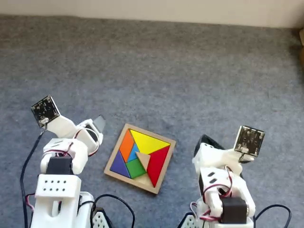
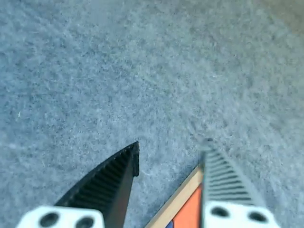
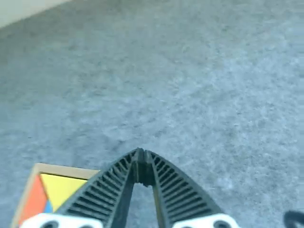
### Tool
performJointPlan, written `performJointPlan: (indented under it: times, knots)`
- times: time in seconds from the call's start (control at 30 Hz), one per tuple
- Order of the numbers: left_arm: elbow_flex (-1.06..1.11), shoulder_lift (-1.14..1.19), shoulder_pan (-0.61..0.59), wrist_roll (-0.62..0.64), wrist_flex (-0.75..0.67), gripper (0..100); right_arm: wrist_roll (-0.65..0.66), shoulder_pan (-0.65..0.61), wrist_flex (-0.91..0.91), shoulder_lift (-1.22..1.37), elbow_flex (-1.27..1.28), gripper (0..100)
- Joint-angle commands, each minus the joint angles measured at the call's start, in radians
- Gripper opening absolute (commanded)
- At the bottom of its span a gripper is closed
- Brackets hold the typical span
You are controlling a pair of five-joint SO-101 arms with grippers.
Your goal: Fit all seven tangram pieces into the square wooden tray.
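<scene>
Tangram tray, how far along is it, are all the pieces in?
Not yet: six pieces are in place in the tray: yellow, orange, red, green, purple and small blue; tan lies loose on top. In hand: nothing; left jaws open, right jaws shut, both empty. Left: tan, to go into the empty slot at the near edge.

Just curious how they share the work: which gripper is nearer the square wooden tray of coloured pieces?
Left, narrowly. The left gripper hangs open just beside a corner of the square wooden tray. The right gripper, shut, sits off the opposite side, slightly farther away.
</scene>
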Motion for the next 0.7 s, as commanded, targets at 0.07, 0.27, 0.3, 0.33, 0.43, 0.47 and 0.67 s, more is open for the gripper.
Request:
performJointPlan:
  times: [0.07,0.27,0.3,0.33,0.43,0.47,0.67]
  knots:
    - [0.001,-0.079,0.033,-0.075,-0.009,2,-0.029,-0.084,0.042,0.150,-0.182,0.3]
    - [0.124,-0.180,-0.018,-0.242,0.008,1,-0.021,-0.203,0.062,0.453,-0.348,0.4]
    - [0.157,-0.205,-0.024,-0.258,0.006,1,-0.021,-0.219,0.059,0.498,-0.367,0.4]
    - [0.193,-0.232,-0.025,-0.272,0.006,1,-0.021,-0.234,0.058,0.544,-0.386,0.4]
    - [0.306,-0.328,-0.025,-0.288,0.006,1,-0.003,-0.297,0.008,0.645,-0.412,0.5]
    - [0.335,-0.367,-0.025,-0.296,0.006,1,0.041,-0.323,-0.027,0.670,-0.410,0.6]
    - [0.401,-0.610,-0.024,-0.328,0.060,1,0.282,-0.487,-0.257,0.753,-0.335,0.6]
